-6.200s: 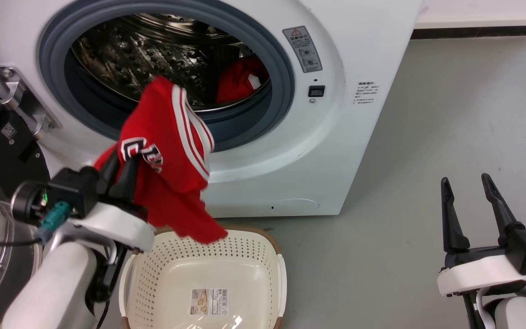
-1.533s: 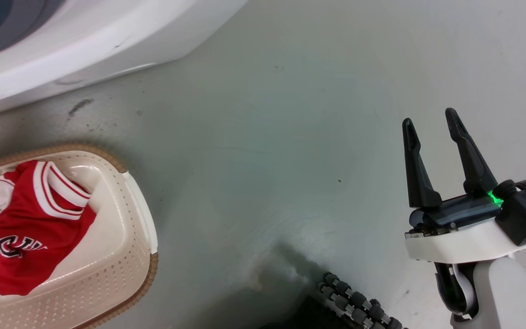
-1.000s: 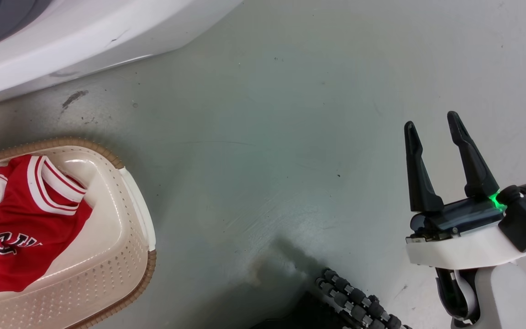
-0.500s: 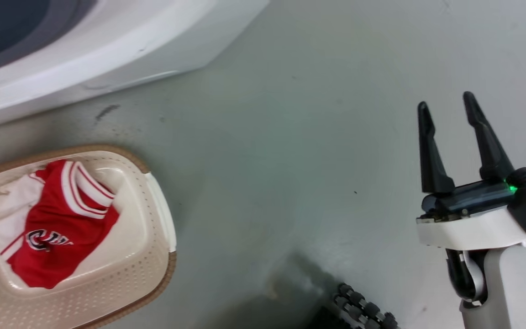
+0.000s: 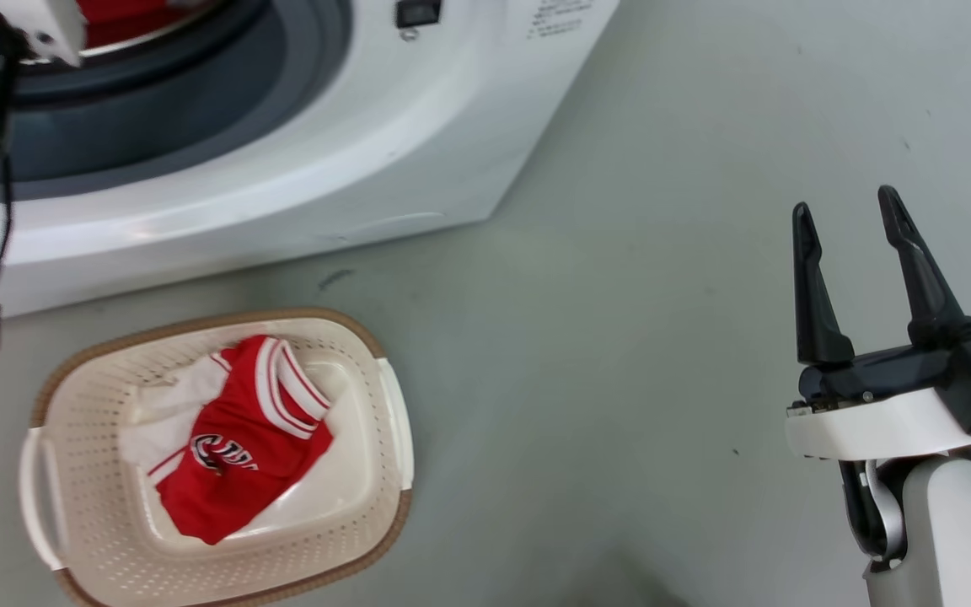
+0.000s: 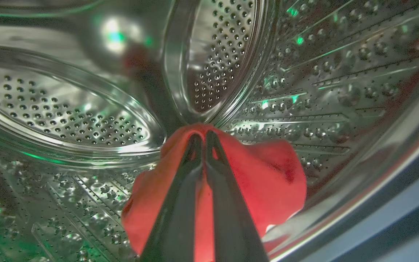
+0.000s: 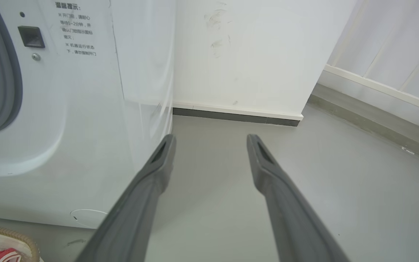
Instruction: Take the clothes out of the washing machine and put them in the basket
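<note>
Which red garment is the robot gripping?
The plain red cloth inside the shiny steel drum, pinched by the left gripper; the lettered striped jersey lies loose in the cream basket.

Floor [image 5: 620, 337] grey-green, smooth, one dark scuff [image 5: 335, 276]. Wall [image 7: 249, 54] white, faint marks [image 7: 215, 22] up high, dark baseboard [image 7: 231, 115] with a white strip above. Pale panelled wall [image 7: 395, 54] beyond its corner. Even light.

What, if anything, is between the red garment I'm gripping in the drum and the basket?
The washer's door rim and lower front. The left gripper is shut on the red garment inside the drum; the basket sits open on the floor before the washer, holding a red jersey. The right gripper is open, off to the side.
</note>
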Controlling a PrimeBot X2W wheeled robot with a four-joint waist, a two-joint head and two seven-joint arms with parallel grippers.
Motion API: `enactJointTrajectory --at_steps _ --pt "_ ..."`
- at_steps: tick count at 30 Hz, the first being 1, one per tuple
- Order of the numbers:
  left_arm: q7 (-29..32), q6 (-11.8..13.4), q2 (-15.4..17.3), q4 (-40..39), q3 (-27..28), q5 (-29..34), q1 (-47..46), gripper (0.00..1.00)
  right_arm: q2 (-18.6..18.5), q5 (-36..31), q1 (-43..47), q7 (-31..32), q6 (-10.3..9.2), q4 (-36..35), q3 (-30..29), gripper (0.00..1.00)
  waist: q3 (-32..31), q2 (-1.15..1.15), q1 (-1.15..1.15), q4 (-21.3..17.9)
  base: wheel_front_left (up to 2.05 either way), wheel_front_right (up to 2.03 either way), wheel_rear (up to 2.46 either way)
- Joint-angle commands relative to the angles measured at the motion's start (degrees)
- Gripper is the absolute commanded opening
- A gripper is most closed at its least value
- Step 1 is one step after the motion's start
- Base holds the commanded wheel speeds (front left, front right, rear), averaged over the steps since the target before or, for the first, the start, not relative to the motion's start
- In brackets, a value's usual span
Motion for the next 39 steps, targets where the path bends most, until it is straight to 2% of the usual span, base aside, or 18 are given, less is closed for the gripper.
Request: enactJointTrajectory --at_steps 1,5,13,25,32,39 --pt "-0.64 0.23 -0.57 -1.02 0.56 -0.08 1.87 0.00 -0.03 -0.60 0.95 -0.12 -0.04 0.43 -0.37 1.00 -3.94 0.00 0.00 3.30 0.00 0.00 0.00" --pt "-0.94 1.51 -0.88 -5.47 2.60 0.46 6.10 0.00 -0.04 -1.72 1.15 -0.12 -0.05 0.83 -1.01 1.00 -7.25 0.00 0.00 5.09 0.00 0.00 0.00" --pt "-0.93 3.83 -2.40 -18.30 7.58 3.32 21.31 0.00 -0.04 -3.14 2.70 -0.12 -0.05 2.01 -2.31 1.00 -13.94 0.00 0.00 8.58 0.00 0.00 0.00" --pt "-0.87 6.20 -3.70 -35.93 12.50 6.49 40.97 0.00 -0.02 -3.70 6.11 -0.12 -0.05 3.13 -2.90 1.00 -19.42 0.00 0.00 12.43 0.00 0.00 0.00" --pt "-0.05 6.79 -3.29 -45.66 10.90 6.18 49.90 0.00 -0.02 -4.11 7.12 -0.12 -0.04 3.16 -3.46 1.00 -20.57 0.00 0.00 14.01 0.00 0.00 0.00" --pt "6.29 7.18 -2.60 -55.51 6.81 4.90 57.58 0.00 -0.02 -4.22 7.39 -0.12 -0.04 3.12 -3.15 1.00 -19.79 0.00 0.00 14.84 0.00 0.00 0.00"
